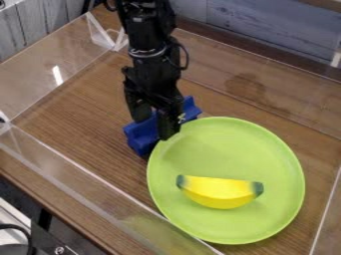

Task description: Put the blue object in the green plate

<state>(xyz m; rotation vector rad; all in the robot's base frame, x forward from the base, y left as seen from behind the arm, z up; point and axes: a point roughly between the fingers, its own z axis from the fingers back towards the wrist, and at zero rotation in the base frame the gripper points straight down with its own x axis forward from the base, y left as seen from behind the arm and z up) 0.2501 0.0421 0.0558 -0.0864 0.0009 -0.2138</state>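
Observation:
The blue object (142,135) lies on the wooden table just left of the green plate (253,167), mostly hidden by my arm; only its two ends show. My gripper (154,122) points straight down over it, its black fingers (170,124) open and straddling the block at table height. I cannot tell whether the fingers touch the block. A yellow banana-shaped piece (220,190) rests inside the plate.
Clear plastic walls (67,164) fence the wooden tabletop on the left and front. The plate's near rim stops short of the table's front edge. Bare wood extends behind and to the left of the arm.

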